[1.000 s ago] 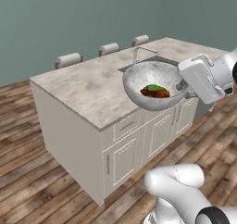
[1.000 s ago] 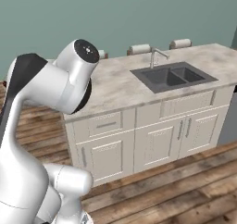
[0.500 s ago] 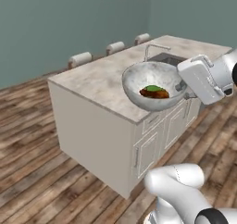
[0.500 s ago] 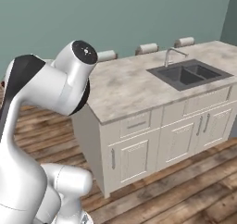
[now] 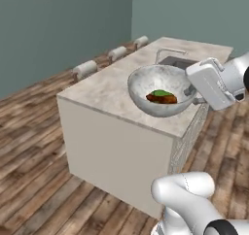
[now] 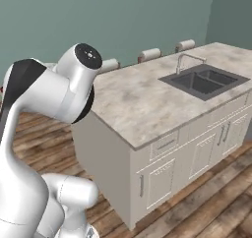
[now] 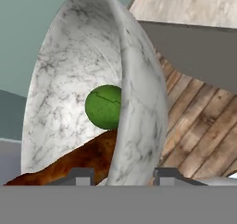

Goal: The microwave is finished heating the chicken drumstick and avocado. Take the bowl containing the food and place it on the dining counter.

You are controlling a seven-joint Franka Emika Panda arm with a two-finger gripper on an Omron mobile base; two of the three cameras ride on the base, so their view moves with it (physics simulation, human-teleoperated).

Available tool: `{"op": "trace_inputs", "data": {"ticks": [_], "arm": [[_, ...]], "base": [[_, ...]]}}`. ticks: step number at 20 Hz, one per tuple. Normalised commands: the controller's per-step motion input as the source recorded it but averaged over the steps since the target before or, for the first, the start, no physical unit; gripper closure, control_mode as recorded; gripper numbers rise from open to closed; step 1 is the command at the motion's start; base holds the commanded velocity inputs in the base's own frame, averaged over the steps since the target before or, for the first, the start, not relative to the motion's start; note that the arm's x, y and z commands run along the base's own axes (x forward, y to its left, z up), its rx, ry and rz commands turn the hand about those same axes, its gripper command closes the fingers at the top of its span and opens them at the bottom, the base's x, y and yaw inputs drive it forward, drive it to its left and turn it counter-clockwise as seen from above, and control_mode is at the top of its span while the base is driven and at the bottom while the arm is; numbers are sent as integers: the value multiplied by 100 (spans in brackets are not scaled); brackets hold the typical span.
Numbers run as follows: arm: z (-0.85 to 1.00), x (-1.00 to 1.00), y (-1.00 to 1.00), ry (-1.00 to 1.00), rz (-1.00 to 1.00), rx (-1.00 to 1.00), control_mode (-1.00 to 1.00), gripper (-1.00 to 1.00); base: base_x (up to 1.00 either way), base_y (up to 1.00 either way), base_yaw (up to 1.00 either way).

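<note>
Bowl held up in the air at the claw, its rim between the two fingertips: one tip inside the wall, one outside, seen in the hand view. Claw narrow, clamped on the bowl's rim. In the left base view the bowl sits just to the left of the white hand, over the near corner of the counter, clear of the stone top, not resting on it.

Inside the bowl: avocado, green, and chicken drumstick, reddish-brown, lying touching each other at the bottom.

Counter: beige marbled top, white sides, sink with curved faucet toward its far end, round stools along the far side. Wood plank floor around it.
</note>
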Motion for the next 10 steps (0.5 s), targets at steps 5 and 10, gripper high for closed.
{"op": "trace_inputs", "data": {"ticks": [5, 10], "arm": [[0, 0, 0, 0, 0, 0, 100, 100], [0, 0, 0, 0, 0, 0, 100, 100]], "base": [[74, 100, -32], [80, 100, -40]]}}
